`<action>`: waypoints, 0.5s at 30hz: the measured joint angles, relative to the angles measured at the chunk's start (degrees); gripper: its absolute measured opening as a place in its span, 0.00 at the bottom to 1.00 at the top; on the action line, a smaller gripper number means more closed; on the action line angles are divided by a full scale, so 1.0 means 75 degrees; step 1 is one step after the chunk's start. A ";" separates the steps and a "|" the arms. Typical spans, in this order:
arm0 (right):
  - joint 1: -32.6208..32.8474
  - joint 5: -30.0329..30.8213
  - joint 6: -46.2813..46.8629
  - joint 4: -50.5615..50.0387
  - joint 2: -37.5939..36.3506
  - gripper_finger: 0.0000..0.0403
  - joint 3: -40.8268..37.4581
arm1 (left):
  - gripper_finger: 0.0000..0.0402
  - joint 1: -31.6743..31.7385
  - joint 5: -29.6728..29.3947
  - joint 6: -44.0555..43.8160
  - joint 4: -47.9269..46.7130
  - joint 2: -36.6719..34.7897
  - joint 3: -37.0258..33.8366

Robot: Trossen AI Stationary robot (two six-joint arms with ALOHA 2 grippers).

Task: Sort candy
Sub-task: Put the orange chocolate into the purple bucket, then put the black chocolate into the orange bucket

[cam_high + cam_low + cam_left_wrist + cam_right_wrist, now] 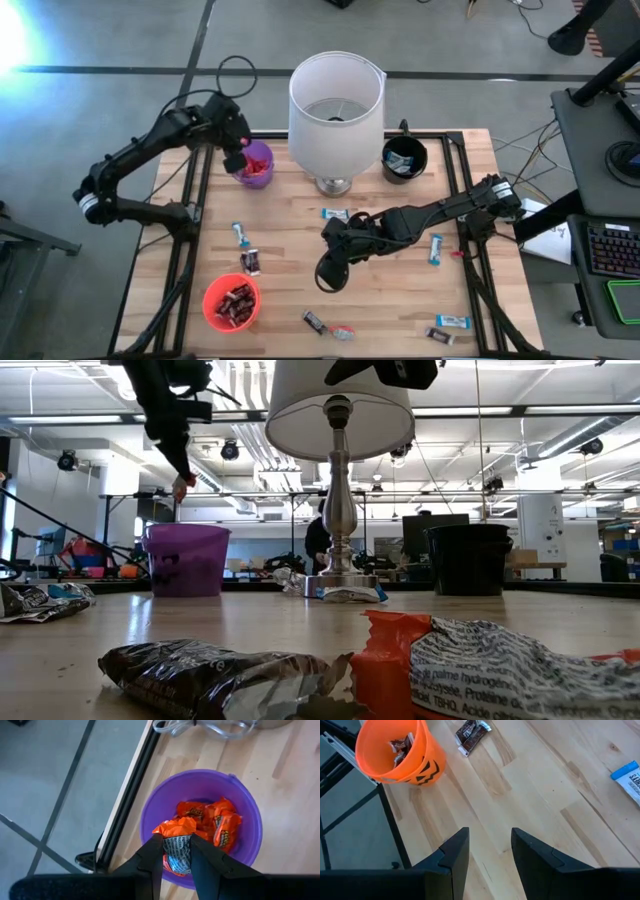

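Note:
My left gripper (pixel 176 859) hangs over the purple cup (pixel 200 820), shut on a red-orange wrapped candy (pixel 175 827); more red-orange candies lie in that cup. In the low view the left gripper (pixel 180 484) is above the cup's (pixel 187 558) rim. My right gripper (pixel 330 272) is open above bare wood near the table's middle and touches nothing. Loose candies lie flat on the table: blue-and-white ones (pixel 336 214) (pixel 436 249), dark ones (pixel 250 262) (pixel 315 321), and a red one (pixel 343 332). The orange cup (pixel 232 302) holds dark candies. My left gripper pinches the red-orange candy between its two fingers (pixel 152 857), on the white printed part of the wrapper (pixel 177 852). The fingers come from above, pointing down. The candy is lifted clear and sits over the purple cup's opening, its orange end sticking out past the fingertips.
A lamp with a white shade (pixel 336 110) stands at the table's far middle. A black cup (pixel 404 158) to its right holds blue-and-white candy. More candies lie near the table's near right corner (pixel 453 321). Dark frame rails run along both table sides.

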 joint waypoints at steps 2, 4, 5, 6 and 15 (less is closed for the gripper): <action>0.0000 0.0000 0.0002 0.0000 0.0000 0.34 0.0000 | 0.16 0.0003 0.0003 0.0015 0.0003 0.0058 0.0000; 0.0000 0.0003 0.0004 -0.0001 0.0003 0.34 0.0000 | 0.17 -0.0005 0.0012 0.0026 0.0000 0.0110 0.0000; 0.0000 0.0004 0.0036 -0.0001 0.0003 0.34 0.0000 | 0.17 -0.0003 0.0017 0.0041 0.0000 0.0131 0.0000; 0.0000 0.0006 0.0072 -0.0003 0.0003 0.34 0.0000 | 0.18 -0.0003 0.0061 0.0041 -0.0002 0.0154 0.0000; -0.0003 0.0067 0.0276 -0.0023 0.0006 0.34 0.0000 | 0.34 -0.0003 0.0128 0.0039 -0.0180 0.0323 0.0000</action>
